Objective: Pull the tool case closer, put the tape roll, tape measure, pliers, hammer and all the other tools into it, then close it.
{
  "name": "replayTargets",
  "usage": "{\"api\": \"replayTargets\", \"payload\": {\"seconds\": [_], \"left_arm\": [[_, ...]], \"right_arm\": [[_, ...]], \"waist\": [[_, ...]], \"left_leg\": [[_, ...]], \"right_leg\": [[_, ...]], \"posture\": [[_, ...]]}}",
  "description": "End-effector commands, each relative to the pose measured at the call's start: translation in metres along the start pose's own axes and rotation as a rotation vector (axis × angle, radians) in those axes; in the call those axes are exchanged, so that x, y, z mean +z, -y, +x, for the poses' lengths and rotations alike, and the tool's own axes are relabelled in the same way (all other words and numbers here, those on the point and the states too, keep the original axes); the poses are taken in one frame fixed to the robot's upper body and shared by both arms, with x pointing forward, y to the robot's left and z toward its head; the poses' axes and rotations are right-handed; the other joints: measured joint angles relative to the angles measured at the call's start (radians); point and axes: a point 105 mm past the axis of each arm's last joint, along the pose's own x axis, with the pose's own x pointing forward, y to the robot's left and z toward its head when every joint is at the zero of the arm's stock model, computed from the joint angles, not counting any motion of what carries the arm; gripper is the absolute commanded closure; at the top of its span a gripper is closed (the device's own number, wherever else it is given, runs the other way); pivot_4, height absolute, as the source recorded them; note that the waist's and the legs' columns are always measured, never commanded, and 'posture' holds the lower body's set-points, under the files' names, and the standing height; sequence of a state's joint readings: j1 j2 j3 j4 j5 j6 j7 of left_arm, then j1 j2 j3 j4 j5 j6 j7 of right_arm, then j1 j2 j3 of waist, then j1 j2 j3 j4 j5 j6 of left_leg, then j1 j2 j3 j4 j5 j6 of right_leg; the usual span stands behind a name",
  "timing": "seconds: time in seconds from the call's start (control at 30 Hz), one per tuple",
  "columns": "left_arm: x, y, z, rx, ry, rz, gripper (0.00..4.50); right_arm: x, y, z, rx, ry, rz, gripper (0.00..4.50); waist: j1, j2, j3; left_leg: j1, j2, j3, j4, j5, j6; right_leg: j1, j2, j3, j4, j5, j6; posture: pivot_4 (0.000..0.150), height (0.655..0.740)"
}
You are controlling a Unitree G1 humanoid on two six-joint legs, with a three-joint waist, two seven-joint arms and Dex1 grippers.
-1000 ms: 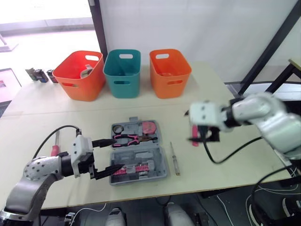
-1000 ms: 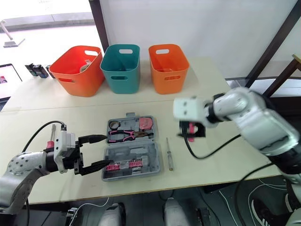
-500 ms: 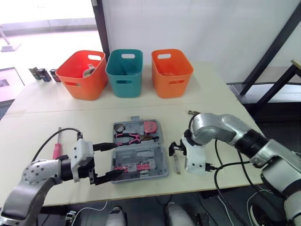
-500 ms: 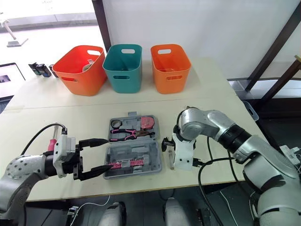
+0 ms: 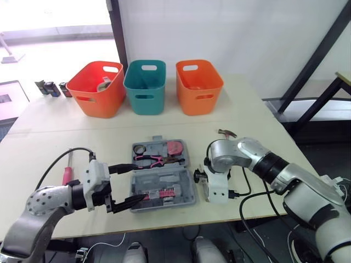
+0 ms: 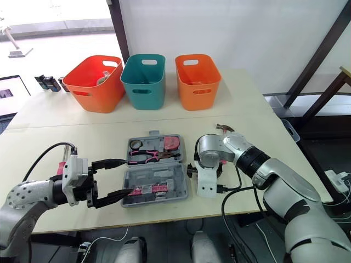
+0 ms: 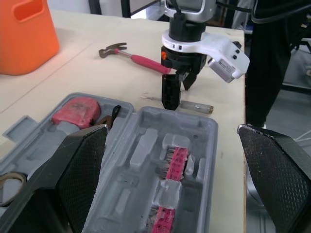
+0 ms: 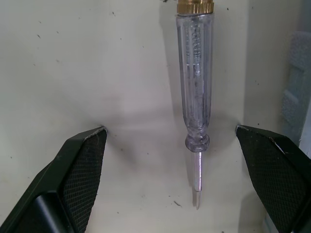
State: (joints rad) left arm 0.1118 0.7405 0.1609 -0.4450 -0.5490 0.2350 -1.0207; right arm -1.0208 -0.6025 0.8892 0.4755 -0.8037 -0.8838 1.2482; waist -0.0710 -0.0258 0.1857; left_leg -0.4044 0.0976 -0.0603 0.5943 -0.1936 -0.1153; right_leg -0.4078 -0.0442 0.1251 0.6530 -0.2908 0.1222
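Observation:
The grey tool case (image 5: 162, 176) lies open at the table's front centre. Its far half holds the pink pliers (image 5: 149, 160), a tape roll (image 5: 137, 148) and a pink tape measure (image 5: 174, 147). My left gripper (image 5: 138, 182) is open, its fingers spread around the case's near-left corner. My right gripper (image 5: 201, 176) points down just right of the case. It is open over a clear-handled screwdriver (image 8: 194, 97), which lies on the table between the fingers. The pink-handled hammer (image 5: 226, 133) rests behind the right arm. A red-handled screwdriver (image 5: 67, 172) lies at the far left.
Three bins stand in a row at the back: orange-red (image 5: 98, 87), teal (image 5: 144, 85) and orange (image 5: 199, 85). Small dark items (image 5: 49, 87) sit at the far left edge. Cables trail from both wrists.
My right gripper has swung down from mid-air on the right to the table beside the case, over the clear screwdriver. The left gripper has stayed at the case.

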Motion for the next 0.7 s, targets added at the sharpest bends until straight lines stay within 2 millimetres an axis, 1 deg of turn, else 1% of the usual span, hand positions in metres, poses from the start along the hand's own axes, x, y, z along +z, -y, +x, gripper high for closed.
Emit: {"api": "replayTargets", "payload": {"seconds": [0.03, 0.07, 0.1, 0.17, 0.2, 0.33, 0.37, 0.5, 0.57, 0.7], "left_arm": [[0.01, -0.002, -0.001, 0.015, 0.025, 0.047, 0.0], [0.01, -0.002, -0.001, 0.017, 0.025, 0.047, 0.0], [0.01, -0.002, -0.002, 0.018, 0.025, 0.048, 0.0], [0.01, -0.002, -0.002, 0.02, 0.024, 0.049, 0.0], [0.01, -0.002, -0.002, 0.02, 0.024, 0.049, 0.0], [0.008, -0.002, -0.001, 0.021, 0.021, 0.048, 0.0], [0.008, -0.003, -0.001, 0.022, 0.021, 0.048, 0.0], [0.007, -0.005, 0.0, 0.02, 0.02, 0.049, 0.0], [0.006, -0.006, 0.002, 0.018, 0.021, 0.051, 0.0], [0.004, -0.009, 0.003, 0.016, 0.023, 0.051, 0.0]], "right_arm": [[-0.003, -0.007, 0.01, 0.053, -0.013, 0.023, 0.05], [-0.004, -0.008, 0.012, 0.062, -0.014, 0.025, 0.58], [-0.004, -0.009, 0.013, 0.063, -0.013, 0.026, 0.81], [-0.004, -0.007, 0.014, 0.055, -0.012, 0.022, 1.7], [-0.004, -0.006, 0.015, 0.045, -0.009, 0.019, 2.21], [0.001, 0.0, 0.017, 0.0, 0.008, 0.001, 4.27], [0.001, 0.001, 0.017, -0.012, 0.008, -0.002, 4.49], [-0.001, 0.005, 0.011, -0.059, 0.008, 0.038, 4.49], [-0.009, 0.008, -0.001, -0.105, -0.012, 0.086, 4.49], [-0.021, 0.008, -0.038, -0.207, -0.011, 0.22, 4.49]], "waist": [[-0.001, 0.0, 0.0], [-0.001, 0.0, 0.0], [-0.001, 0.0, 0.0], [-0.002, -0.001, 0.0], [-0.002, -0.001, 0.0], [-0.001, -0.002, -0.001], [-0.002, -0.002, -0.001], [-0.003, -0.002, -0.001], [-0.002, -0.002, -0.001], [0.0, 0.001, 0.002]], "left_leg": [[0.002, 0.0, 0.0, 0.0, 0.0, 0.0], [0.003, 0.0, 0.0, 0.0, 0.0, 0.0], [0.006, 0.0, 0.0, 0.0, 0.0, 0.0], [0.011, 0.0, 0.0, 0.0, 0.0, 0.0], [0.014, 0.0, 0.0, 0.0, 0.0, 0.0], [0.014, 0.0, 0.0, -0.001, 0.0, 0.0], [0.014, 0.0, 0.0, -0.001, 0.0, 0.0], [0.014, 0.0, 0.0, -0.002, 0.0, 0.0], [0.014, 0.0, 0.0, -0.002, 0.0, 0.0], [0.012, 0.0, 0.0, -0.002, 0.0, 0.0]], "right_leg": [[0.002, 0.0, 0.0, 0.0, 0.0, -0.001], [0.003, 0.0, 0.0, 0.0, 0.001, -0.001], [0.005, 0.0, 0.0, 0.0, 0.001, -0.002], [0.01, 0.0, 0.0, 0.0, 0.001, -0.002], [0.013, 0.0, 0.0, -0.001, 0.001, -0.002], [0.013, 0.0, 0.0, -0.001, 0.001, -0.002], [0.013, 0.0, 0.0, -0.001, 0.001, -0.002], [0.012, 0.0, 0.0, -0.001, 0.001, -0.002], [0.012, 0.0, 0.0, -0.001, 0.001, -0.002], [0.011, 0.0, 0.0, -0.001, 0.001, -0.002]], "posture": [[0.15, 0.74], [0.15, 0.74], [0.15, 0.74], [0.15, 0.74], [0.15, 0.74], [0.15, 0.74], [0.15, 0.74], [0.15, 0.74], [0.15, 0.74], [0.15, 0.74]]}}
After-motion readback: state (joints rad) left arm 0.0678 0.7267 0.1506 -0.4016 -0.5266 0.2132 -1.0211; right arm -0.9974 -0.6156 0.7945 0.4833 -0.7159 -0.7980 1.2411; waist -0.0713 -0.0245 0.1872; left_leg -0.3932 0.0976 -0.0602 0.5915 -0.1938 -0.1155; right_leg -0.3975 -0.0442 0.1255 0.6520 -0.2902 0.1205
